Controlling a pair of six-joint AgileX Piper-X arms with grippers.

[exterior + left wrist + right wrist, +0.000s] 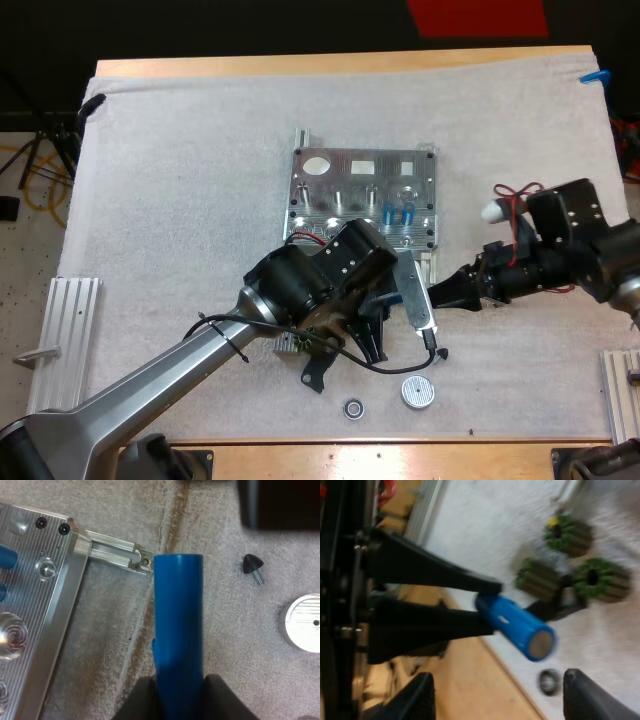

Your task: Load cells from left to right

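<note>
Where the left gripper point(178, 682) hangs just off the near right corner of the metal fixture point(35, 605), its two black fingers pinch a blue cylindrical cell point(178, 625) from both sides at the end nearest the wrist. The cell's long axis runs straight out from the fingertips. Its free end points at the end of the aluminium rail point(117, 552) that projects from the fixture's corner, close beside it; contact cannot be judged. From the right wrist view the cell's flat grey end face shows, tilted down toward the mat.

The right gripper point(498, 675) faces the left gripper from the right, its fingers spread and clear of every object.

In the fixture's right part sit two blue cells point(389, 212).

Open white mat point(180, 200) lies left of and beyond the fixture. On the near side, room is tighter. A black rubber foot with a screw point(252, 566), a round silver disc point(302, 630) and a small dark ring point(353, 408) lie near the held cell, close to the mat's near edge. Three dark green ribbed rollers point(597, 580) lie on the mat beyond the left gripper.
</note>
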